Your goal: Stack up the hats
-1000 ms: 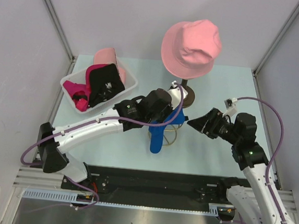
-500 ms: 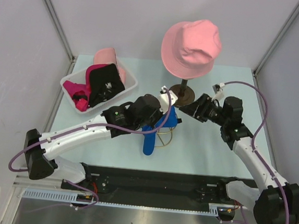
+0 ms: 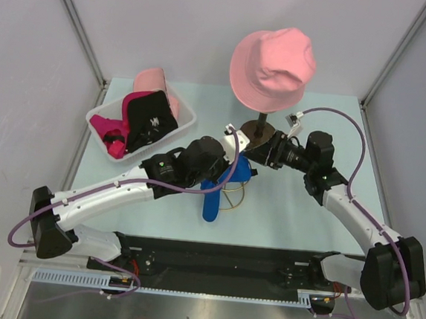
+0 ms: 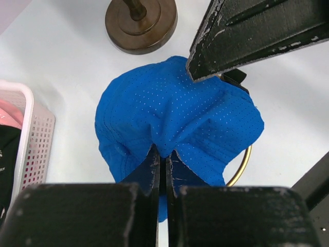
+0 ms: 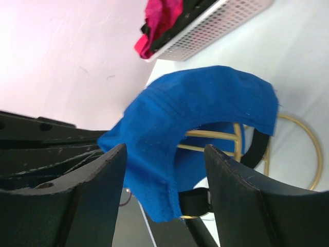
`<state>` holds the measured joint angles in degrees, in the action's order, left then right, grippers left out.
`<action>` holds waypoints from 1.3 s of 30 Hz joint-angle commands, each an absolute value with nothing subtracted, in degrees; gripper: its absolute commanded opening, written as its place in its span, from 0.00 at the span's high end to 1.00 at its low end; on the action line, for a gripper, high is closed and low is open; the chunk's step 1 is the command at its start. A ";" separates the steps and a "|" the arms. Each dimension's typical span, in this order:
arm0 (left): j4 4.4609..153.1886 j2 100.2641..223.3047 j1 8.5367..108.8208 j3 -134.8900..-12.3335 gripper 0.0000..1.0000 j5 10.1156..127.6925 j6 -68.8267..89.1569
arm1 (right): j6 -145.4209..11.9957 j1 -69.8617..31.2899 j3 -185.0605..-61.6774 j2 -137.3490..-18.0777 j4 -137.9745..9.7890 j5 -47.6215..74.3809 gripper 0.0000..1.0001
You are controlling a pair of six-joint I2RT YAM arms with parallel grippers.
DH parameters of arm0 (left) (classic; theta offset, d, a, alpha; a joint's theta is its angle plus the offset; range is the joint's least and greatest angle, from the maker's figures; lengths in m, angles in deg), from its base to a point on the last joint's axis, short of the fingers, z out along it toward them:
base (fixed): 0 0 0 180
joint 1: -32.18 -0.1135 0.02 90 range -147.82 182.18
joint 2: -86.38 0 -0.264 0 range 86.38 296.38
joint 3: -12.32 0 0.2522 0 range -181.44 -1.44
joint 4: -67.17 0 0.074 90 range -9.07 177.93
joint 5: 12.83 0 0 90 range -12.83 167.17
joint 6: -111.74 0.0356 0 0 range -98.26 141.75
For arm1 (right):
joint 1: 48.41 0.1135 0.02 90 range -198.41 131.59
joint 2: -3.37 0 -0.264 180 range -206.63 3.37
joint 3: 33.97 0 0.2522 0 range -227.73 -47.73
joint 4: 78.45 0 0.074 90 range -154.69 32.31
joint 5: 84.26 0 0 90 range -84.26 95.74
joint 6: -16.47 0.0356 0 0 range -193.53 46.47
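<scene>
My left gripper (image 3: 232, 160) (image 4: 163, 159) is shut on a pinch of the royal-blue cap (image 3: 220, 188) (image 4: 175, 110), which sits over a gold wire stand (image 3: 233, 199). My right gripper (image 3: 254, 154) (image 5: 164, 148) is open, its fingers on either side of the blue cap's rear edge (image 5: 195, 108) without closing on it. The salmon-pink bucket hat (image 3: 273, 64) sits high on a stand at the back. The magenta cap (image 3: 105, 129) and the light-pink cap (image 3: 154, 80) lie in the white basket (image 3: 189, 115).
The bucket hat's stand has a round brown base (image 3: 261, 133) (image 4: 141, 23) just behind both grippers. A black item (image 3: 151, 118) lies in the basket at the back left. The gold ring (image 4: 241, 163) (image 5: 306, 154) shows below the cap.
My right gripper has swung left and forward up to the blue cap. My left gripper has shifted a little left and toward the near edge with the cap in it.
</scene>
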<state>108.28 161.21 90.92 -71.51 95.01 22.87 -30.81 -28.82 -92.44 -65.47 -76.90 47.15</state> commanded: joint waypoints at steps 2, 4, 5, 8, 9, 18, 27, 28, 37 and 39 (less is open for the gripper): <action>103.96 158.71 90.63 -71.67 1.00 95.36 23.77 | -26.78 -28.02 -90.89 -66.59 -88.49 52.40 0.34; 103.78 158.71 90.63 -71.67 1.00 95.62 23.77 | -26.16 -27.85 -90.80 -67.55 -89.12 52.76 0.35; 103.69 158.63 90.63 -71.67 1.00 95.62 23.85 | -26.15 -27.76 -90.80 -67.82 -89.03 53.63 0.36; 103.60 158.54 90.63 -71.76 1.00 95.80 24.03 | -25.98 -27.15 -90.80 -68.44 -88.95 54.87 0.40; 103.69 158.45 90.63 -71.84 1.00 95.97 24.12 | -26.07 -27.14 -90.89 -68.53 -88.42 55.13 0.42; 104.31 158.01 90.63 -71.31 0.86 98.69 22.10 | -26.51 -26.88 -91.24 -65.36 -85.25 52.76 1.00; 105.19 152.66 90.63 -70.97 0.02 99.58 16.92 | -28.17 -26.00 -95.89 -63.08 -79.72 52.67 1.00; 105.19 150.99 90.63 -70.62 0.00 99.23 16.82 | -28.26 -25.91 -96.07 -62.82 -79.28 52.59 1.00; 107.03 146.14 89.22 -68.15 0.00 98.96 13.66 | -32.21 -24.95 -95.46 -58.08 -68.92 52.15 1.00; 107.38 146.41 88.61 -68.15 0.00 99.75 12.87 | -32.74 -24.86 -94.76 -56.93 -66.55 51.88 1.00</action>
